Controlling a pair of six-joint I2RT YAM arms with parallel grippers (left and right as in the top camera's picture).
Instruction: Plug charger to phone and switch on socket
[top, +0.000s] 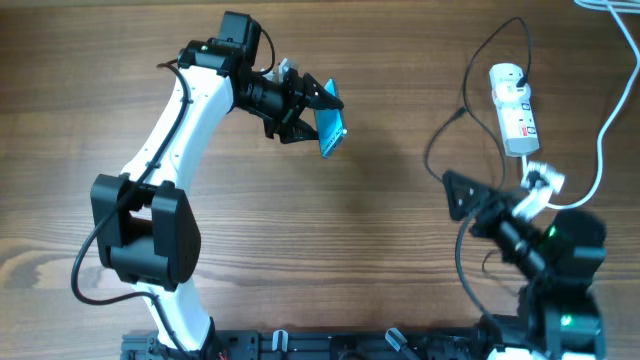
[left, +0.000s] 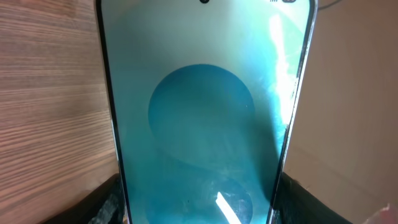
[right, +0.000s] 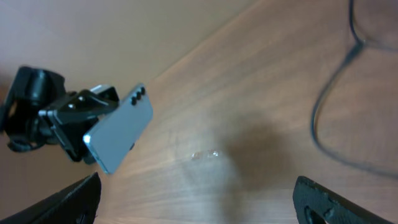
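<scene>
My left gripper (top: 318, 108) is shut on the phone (top: 332, 128) and holds it lifted and tilted above the table's upper middle. The turquoise screen fills the left wrist view (left: 205, 112), the black fingers pressing its two long edges. The right wrist view shows the phone's grey back (right: 118, 134) in the left gripper (right: 74, 118). My right gripper (top: 462, 198) is open and empty, raised at the right, fingers wide apart (right: 199, 199). The white socket (top: 514, 108) lies at the upper right. The thin black charger cable (top: 440, 135) loops left of it and shows in the right wrist view (right: 329, 118).
A thick white cord (top: 612, 110) runs from the socket along the right edge. Bare wooden table (top: 380, 250) lies between the two arms.
</scene>
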